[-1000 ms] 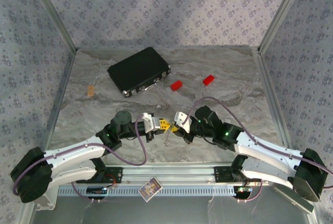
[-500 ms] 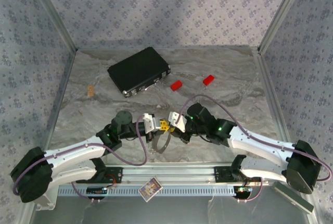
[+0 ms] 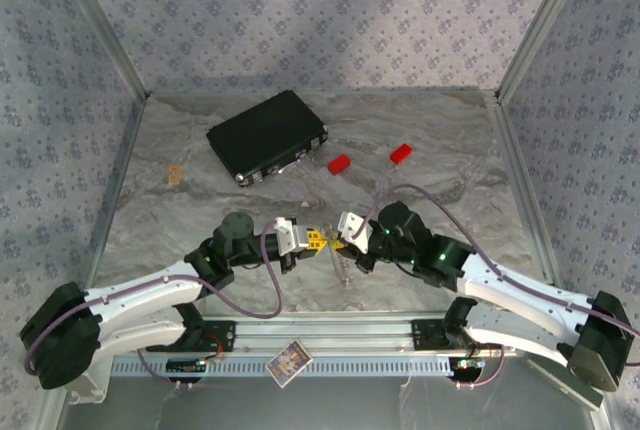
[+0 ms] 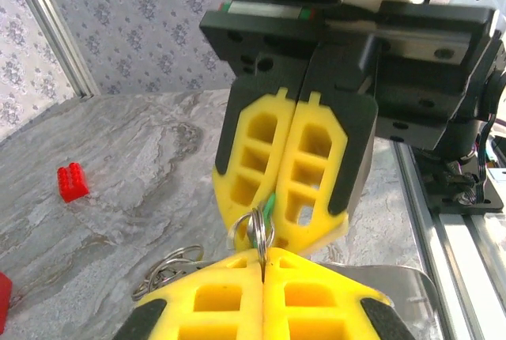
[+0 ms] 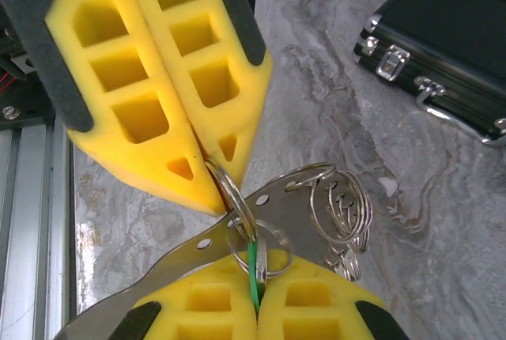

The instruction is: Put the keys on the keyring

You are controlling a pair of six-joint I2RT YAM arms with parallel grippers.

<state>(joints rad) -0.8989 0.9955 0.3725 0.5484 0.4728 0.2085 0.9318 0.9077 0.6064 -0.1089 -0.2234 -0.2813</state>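
**Right arm backs off, key not yet threaded**

The right gripper (image 3: 338, 242) has drawn back to the right after crowding in on the left gripper (image 3: 316, 240) half a second ago. The metal strip (image 5: 288, 204) dangling below the pair has swung with it. It now hangs narrow under the right gripper, where it showed as a wide loop under the left.

Both grippers are closed tight. The left pinches the keyring (image 4: 254, 231), a small split ring standing up out of its fingertips. The right clamps the green key (image 5: 253, 265) edge-on, with its tip against that ring, above the near edge of the bench (image 3: 200, 210).

I cannot tell whether the key has caught the ring's coil (the wrist views show them touching, not clearly threaded). I judge the threading unfinished and the retreat a reset for another push.

Against the frame a second ago the net change is slight: the arms sit much as they did and the strip hangs a little further right. A bunch of spare rings (image 5: 340, 202) hangs at the strip's end. The case (image 3: 268, 136) and the red blocks (image 3: 340, 163) have not moved.
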